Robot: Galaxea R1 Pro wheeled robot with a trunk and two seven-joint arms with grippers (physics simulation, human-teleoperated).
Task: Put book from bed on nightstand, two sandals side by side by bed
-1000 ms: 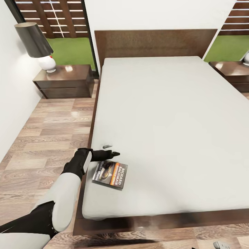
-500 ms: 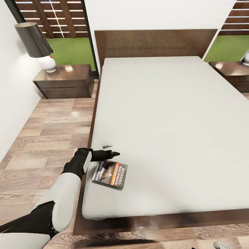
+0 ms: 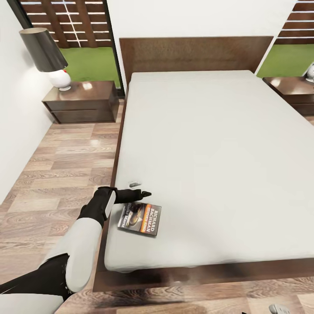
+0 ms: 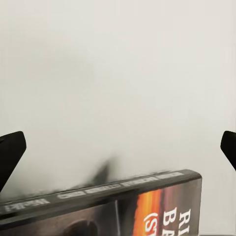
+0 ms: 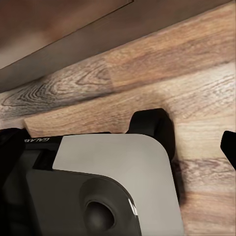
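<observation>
The book [image 3: 139,219] lies flat on the light-grey mattress of the bed [image 3: 209,144], close to its near left corner. My left gripper [image 3: 141,192] hovers low over the mattress just beyond the book's far edge, with nothing in it. In the left wrist view the left gripper [image 4: 118,150] is open wide, and the book's [image 4: 147,209] spine and orange cover lie just short of the fingertips [image 4: 10,152]. My right gripper [image 5: 120,147] is open and points down at the wood floor and my own base [image 5: 108,187]. The sandals are out of view.
A nightstand [image 3: 83,101] with a black-shaded lamp [image 3: 43,52] stands left of the headboard. Another nightstand [image 3: 292,87] stands at the right. Wood-plank floor [image 3: 61,170] runs between the bed's left side and the white wall.
The head view has shifted very slightly, so the bed's foot sits a little higher in the picture. My left arm and the book keep the same places relative to each other.
</observation>
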